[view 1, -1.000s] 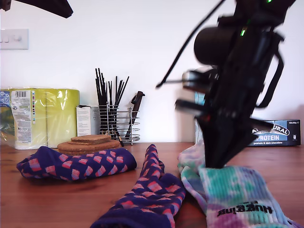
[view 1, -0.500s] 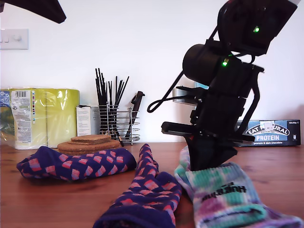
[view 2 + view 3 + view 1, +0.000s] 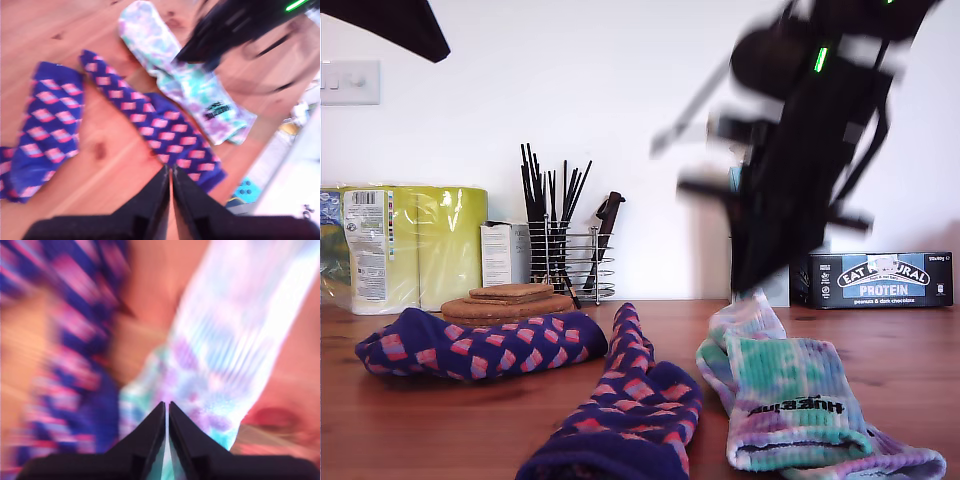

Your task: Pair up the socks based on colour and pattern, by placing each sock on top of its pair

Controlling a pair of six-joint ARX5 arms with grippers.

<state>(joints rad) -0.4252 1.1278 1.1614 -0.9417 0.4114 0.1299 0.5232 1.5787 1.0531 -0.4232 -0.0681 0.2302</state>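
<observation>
Two tie-dye socks (image 3: 788, 395) lie stacked at the exterior view's right, black lettering on the top cuff; the first wrist view shows them as one pastel strip (image 3: 185, 82). One navy sock with pink blocks (image 3: 480, 345) lies at the exterior view's left, a second (image 3: 640, 400) in the middle; both show from above (image 3: 42, 130) (image 3: 150, 120). My second gripper (image 3: 166, 407) is shut and empty. It hangs blurred just above the tie-dye socks (image 3: 752, 285). My first gripper (image 3: 170, 172) is shut, high over the table. Only a black part of its arm (image 3: 390, 25) shows in the exterior view's top left corner.
Along the back wall stand a yellow pack of paper rolls (image 3: 415, 245), a small white box (image 3: 505, 253), a wire holder with black sticks (image 3: 560, 255), cork coasters (image 3: 510, 300) and a protein-bar box (image 3: 880, 280). Bare wooden table (image 3: 420, 420) lies in front.
My second gripper was down on the top tie-dye sock and has lifted off it. That sock shifted and now lies on the other. The middle navy sock has shifted slightly left; the left one has not moved.
</observation>
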